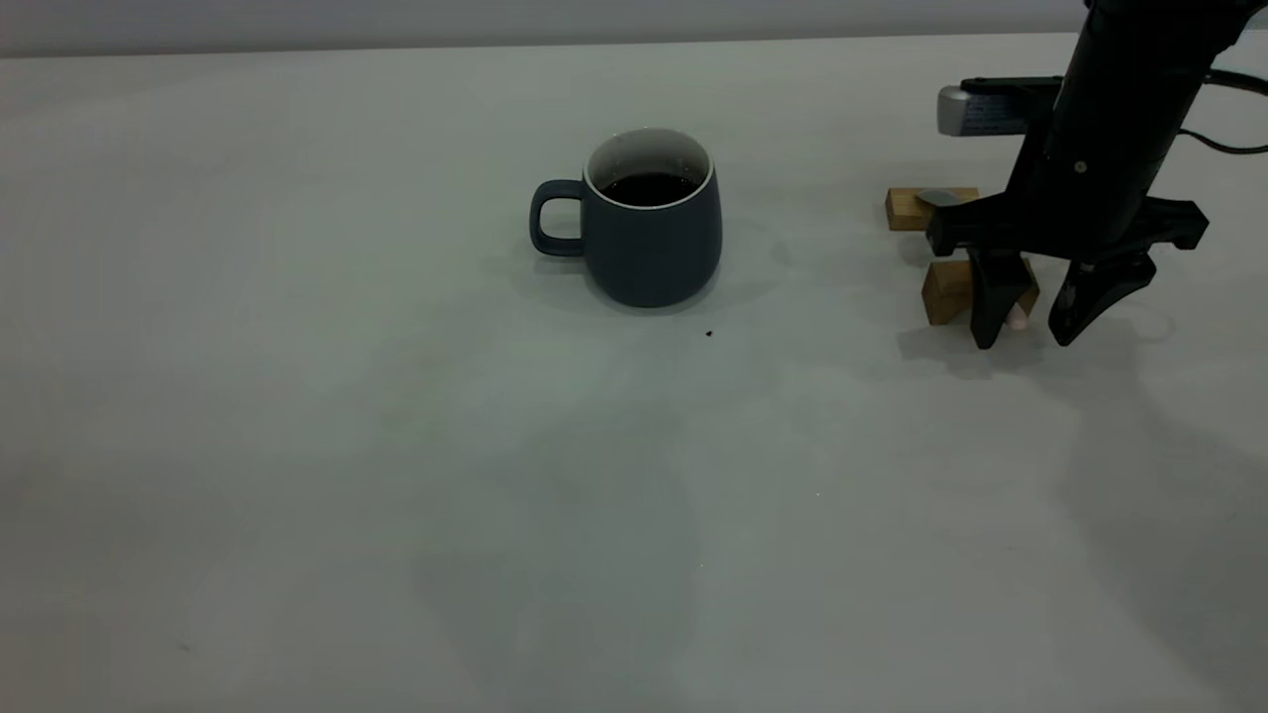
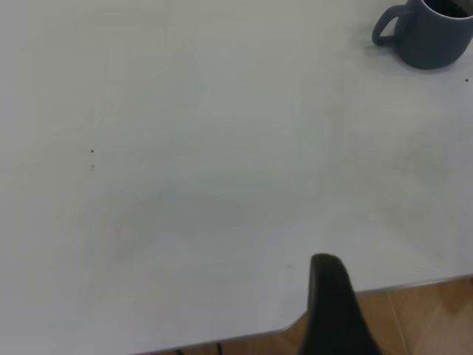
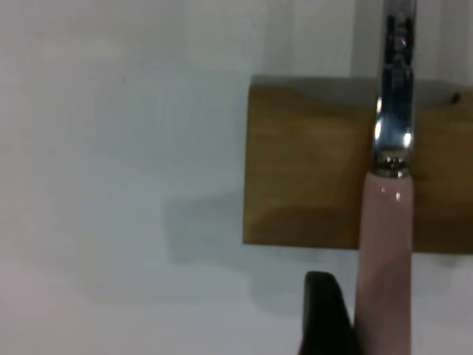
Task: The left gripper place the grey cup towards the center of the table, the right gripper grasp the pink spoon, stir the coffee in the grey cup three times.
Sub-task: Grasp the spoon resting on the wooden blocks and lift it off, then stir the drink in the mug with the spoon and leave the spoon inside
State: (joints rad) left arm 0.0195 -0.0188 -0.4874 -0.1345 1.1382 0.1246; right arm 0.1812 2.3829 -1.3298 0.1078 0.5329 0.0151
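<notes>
The grey cup [image 1: 654,248] stands upright near the middle of the table [image 1: 297,446], handle to the left, with dark coffee [image 1: 649,188] inside. The pink spoon [image 3: 384,259] lies across two wooden blocks [image 1: 946,292] at the right, its metal bowl [image 1: 936,197] on the farther block. My right gripper [image 1: 1032,332] is lowered over the nearer block, open, its fingers either side of the pink handle's end [image 1: 1015,319]. One finger [image 3: 325,318] sits right beside the handle. My left gripper [image 2: 332,310] hangs by the table's edge, far from the cup [image 2: 432,37], and is out of the exterior view.
A tiny dark speck [image 1: 709,334] lies on the table just in front of the cup. The farther wooden block [image 1: 906,208] stands behind the right gripper. A brown floor [image 2: 421,318] shows beyond the table's edge.
</notes>
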